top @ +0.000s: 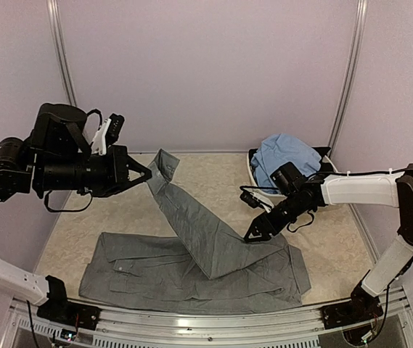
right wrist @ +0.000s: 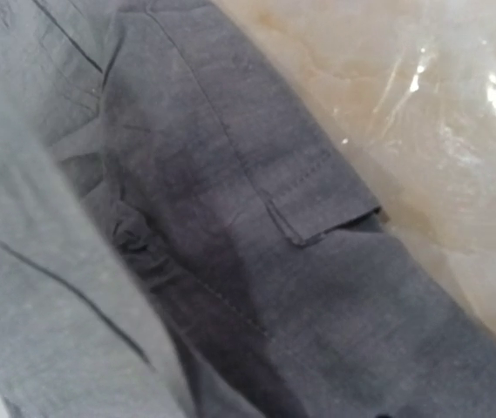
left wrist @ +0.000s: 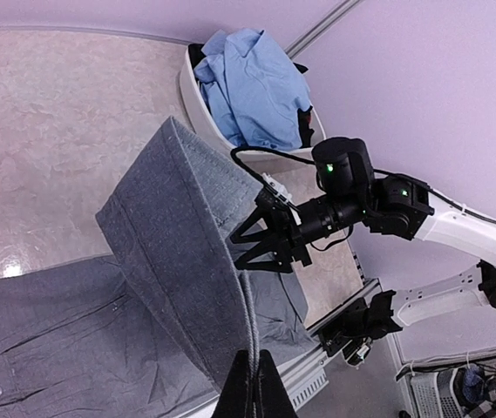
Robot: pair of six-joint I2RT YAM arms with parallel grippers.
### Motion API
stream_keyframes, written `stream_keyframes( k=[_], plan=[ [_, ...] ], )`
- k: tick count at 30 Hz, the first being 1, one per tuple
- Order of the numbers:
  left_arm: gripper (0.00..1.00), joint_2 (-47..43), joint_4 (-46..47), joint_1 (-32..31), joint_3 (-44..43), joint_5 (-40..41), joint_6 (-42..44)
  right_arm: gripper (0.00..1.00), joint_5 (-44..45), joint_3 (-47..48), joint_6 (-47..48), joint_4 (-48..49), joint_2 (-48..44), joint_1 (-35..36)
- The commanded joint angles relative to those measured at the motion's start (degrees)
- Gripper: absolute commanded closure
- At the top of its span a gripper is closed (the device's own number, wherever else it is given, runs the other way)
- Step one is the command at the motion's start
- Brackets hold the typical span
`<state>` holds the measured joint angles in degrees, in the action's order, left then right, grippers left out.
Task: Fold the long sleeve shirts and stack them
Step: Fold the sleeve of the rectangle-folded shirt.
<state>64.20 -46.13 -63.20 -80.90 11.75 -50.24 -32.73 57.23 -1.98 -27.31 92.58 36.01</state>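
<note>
The slate grey shirt (top: 155, 275) lies spread across the near part of the table. One of its sleeves (top: 191, 225) is lifted and stretched up to the far left. My left gripper (top: 149, 174) is shut on the sleeve's end, and in the left wrist view its fingertips (left wrist: 254, 383) pinch the sleeve's edge. My right gripper (top: 250, 235) sits at the shirt's right shoulder where the sleeve rises, and looks pinched on the cloth. The right wrist view shows grey cloth (right wrist: 317, 287) and some of the table top; its fingers are hidden. The light blue shirt (top: 286, 156) lies bunched in the basin.
The white oval basin (top: 252, 168) stands at the far right of the table, just behind my right arm; it also shows in the left wrist view (left wrist: 193, 100). The metal rail (top: 213, 319) runs along the table's near edge.
</note>
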Motion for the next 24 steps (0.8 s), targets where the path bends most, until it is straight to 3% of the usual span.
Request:
stream_keyframes(
  k=[1,14,24],
  plan=[
    [1.0,0.37,-0.62,-0.43,-1.79,-2.5,1.91,0.43,-1.02,0.51,0.93,-1.54,-0.66,0.54],
    [1.0,1.46,-6.79,0.67,7.28,1.78,-2.49,0.43,-0.41,0.71,1.0,-1.88,1.33,0.5],
    [1.0,-5.79,-3.65,10.91,21.44,1.29,-0.17,0.43,0.21,0.57,0.85,-1.96,1.85,0.55]
  ],
)
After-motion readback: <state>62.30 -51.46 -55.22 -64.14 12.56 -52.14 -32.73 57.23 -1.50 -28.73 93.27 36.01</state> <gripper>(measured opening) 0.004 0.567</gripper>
